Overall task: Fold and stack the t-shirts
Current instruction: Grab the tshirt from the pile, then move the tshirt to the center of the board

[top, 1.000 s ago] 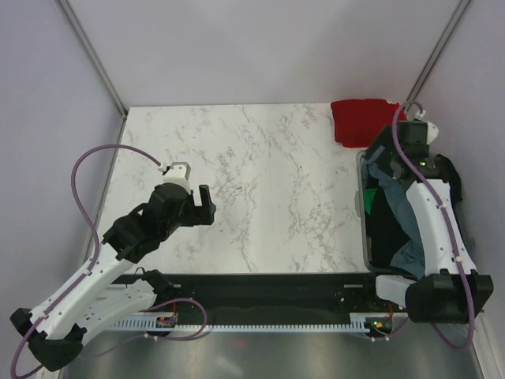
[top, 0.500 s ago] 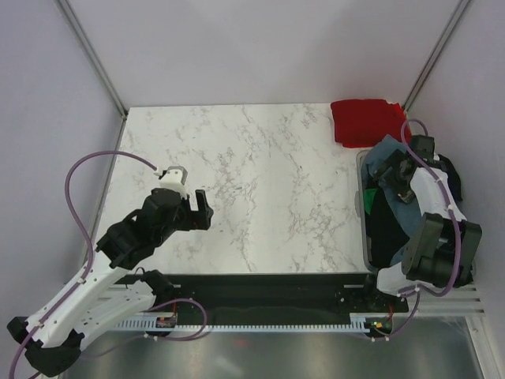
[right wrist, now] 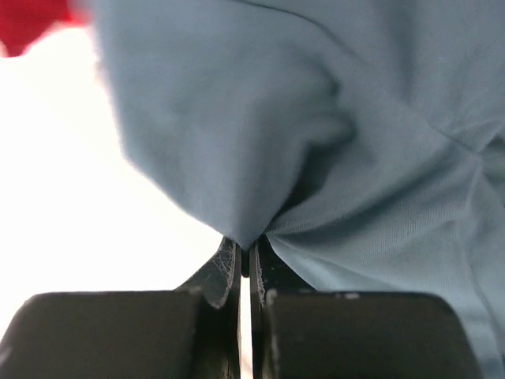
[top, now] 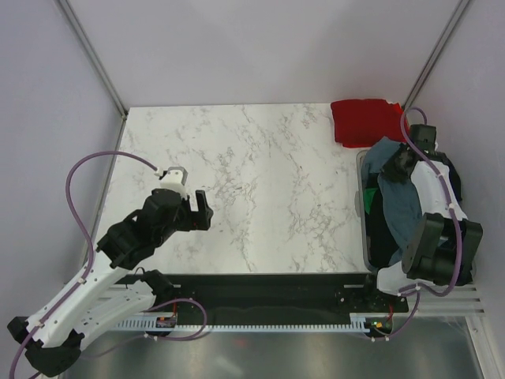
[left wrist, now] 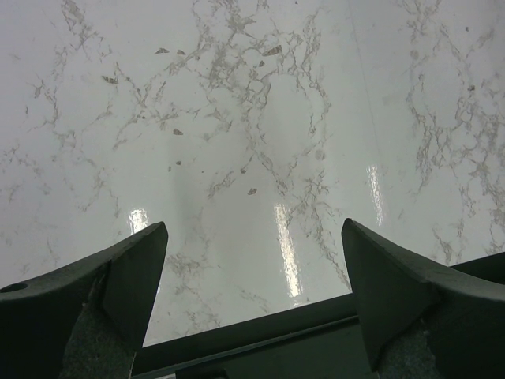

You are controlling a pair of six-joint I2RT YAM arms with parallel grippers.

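right wrist view: pinch on the blue-grey shirt is in, lift comes next

right gripper (right wrist: 246, 264) is clamped down to a sliver, with a fold of the blue-grey t-shirt (right wrist: 331, 134) caught at the tips. the bite looks thin, only a ridge of cloth. the shirt lies heaped in the bin (top: 363, 237) at the right edge of the table (top: 260, 181), on top of the black t-shirts (top: 383, 233).

how i'd run the step:
- lift straight up and slow until the cloth is free of the bin wall, then carry left over open marble.
- watch for fabric sliding out of the tips. if it slips, re-grab deeper.
- it may drag a black one up with it, so pause above the rim and let that drop off.

left gripper (left wrist: 252, 260) is spread wide and holds nothing. it hovers over bare marble near the left front, well apart from the bin, and should be free to take a second corner.

around: the red t-shirt (top: 364, 121) looks folded at the far right corner, just beside the bin's far end. keep the carry path off it.
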